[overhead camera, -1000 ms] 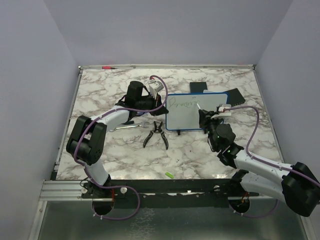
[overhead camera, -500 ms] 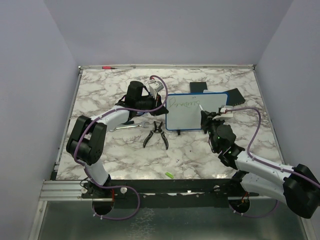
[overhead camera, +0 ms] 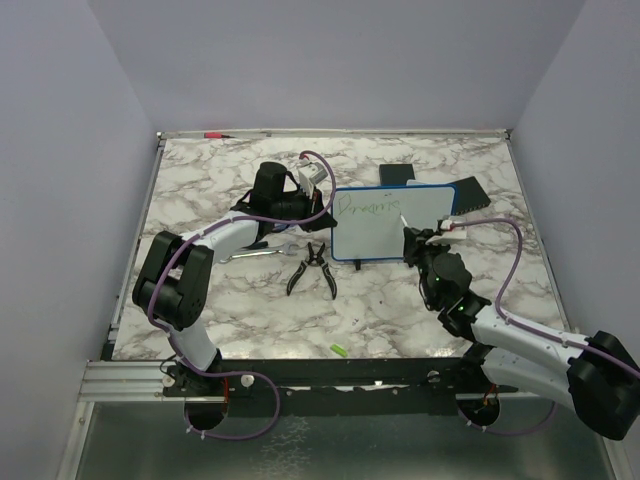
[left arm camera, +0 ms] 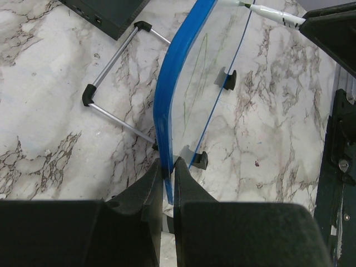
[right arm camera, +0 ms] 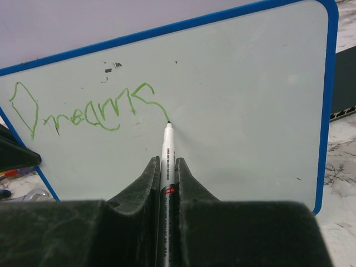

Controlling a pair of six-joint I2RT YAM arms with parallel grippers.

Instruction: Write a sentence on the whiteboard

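Pinching the whiteboard [overhead camera: 385, 225] upright on the table [overhead camera: 250, 310] by its blue frame with the left gripper [left arm camera: 168, 167], clamping a white marker [right arm camera: 167, 146] in the right gripper [right arm camera: 166, 167], tip ending the green sentence [right arm camera: 94, 114], "Dreams".

The whiteboard [right arm camera: 233, 83] has a white face inside a blue frame, and the sentence [right arm camera: 83, 114] on it is a thin green scrawl. The marker [right arm camera: 167, 147] is white with a green tip and a small red mark. The fingers [right arm camera: 142, 192] are black. The bench [overhead camera: 250, 310] is white marble veined grey-brown. The pliers [overhead camera: 315, 255] have black handles, and the cables [overhead camera: 516, 243] are purple.
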